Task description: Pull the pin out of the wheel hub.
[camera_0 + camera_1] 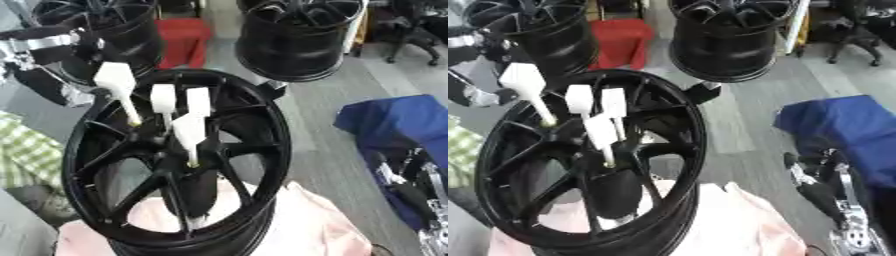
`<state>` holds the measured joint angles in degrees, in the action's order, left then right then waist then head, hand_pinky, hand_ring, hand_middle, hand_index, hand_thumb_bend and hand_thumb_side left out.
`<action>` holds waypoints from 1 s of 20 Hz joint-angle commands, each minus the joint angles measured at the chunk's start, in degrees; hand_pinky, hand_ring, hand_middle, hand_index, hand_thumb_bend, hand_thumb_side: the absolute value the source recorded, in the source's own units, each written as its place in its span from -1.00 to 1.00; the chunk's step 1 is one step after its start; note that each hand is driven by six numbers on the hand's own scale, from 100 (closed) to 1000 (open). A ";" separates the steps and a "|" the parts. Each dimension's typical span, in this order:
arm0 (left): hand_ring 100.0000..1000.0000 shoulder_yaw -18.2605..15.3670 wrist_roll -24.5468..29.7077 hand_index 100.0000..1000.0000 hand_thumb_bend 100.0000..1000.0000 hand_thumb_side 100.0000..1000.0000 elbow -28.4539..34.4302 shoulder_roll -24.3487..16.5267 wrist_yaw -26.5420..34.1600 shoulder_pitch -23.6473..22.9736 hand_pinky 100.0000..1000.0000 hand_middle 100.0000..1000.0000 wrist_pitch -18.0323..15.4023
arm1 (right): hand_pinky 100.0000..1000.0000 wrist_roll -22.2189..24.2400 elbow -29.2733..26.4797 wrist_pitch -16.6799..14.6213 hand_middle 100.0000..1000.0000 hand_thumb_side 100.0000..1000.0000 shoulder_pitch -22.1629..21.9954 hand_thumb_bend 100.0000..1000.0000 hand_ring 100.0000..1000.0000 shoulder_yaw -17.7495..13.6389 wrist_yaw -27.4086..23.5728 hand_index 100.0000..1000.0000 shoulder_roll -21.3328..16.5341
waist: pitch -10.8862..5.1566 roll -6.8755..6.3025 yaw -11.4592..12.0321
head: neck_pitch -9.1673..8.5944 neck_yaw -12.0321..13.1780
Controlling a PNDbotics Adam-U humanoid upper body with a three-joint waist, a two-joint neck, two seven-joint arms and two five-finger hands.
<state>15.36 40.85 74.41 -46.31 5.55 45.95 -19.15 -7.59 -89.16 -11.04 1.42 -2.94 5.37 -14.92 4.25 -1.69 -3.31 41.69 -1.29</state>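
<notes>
In wheel hub [175, 160]: four white pins [188, 131].

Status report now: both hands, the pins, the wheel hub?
Left hand at upper left, beside the outermost pin, grip unclear. Right hand idle, low right. Four white pins stand in the wheel hub. Nothing blocking.

Right robot hand [820, 192] blurred, its fingers unclear

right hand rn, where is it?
The right hand sits low at the right edge of both eye views, beside the blue cloth, well away from the wheel hub.
</notes>
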 commanded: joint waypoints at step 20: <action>0.51 -25.10 -27.03 0.68 -0.05 -0.20 -10.18 2.01 -18.19 -27.15 0.54 0.55 8.90 | 0.03 -0.59 -0.55 -0.05 0.42 -0.27 0.43 -0.35 0.33 -0.95 0.02 0.84 -0.49 | -0.23 1.28 0.92 | 0.55 0.39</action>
<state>-8.15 15.15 63.60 -43.73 -12.06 18.40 -10.84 -8.05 -89.13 -11.05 1.17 -3.53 5.37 -14.82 4.42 -0.32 -2.39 42.21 -1.09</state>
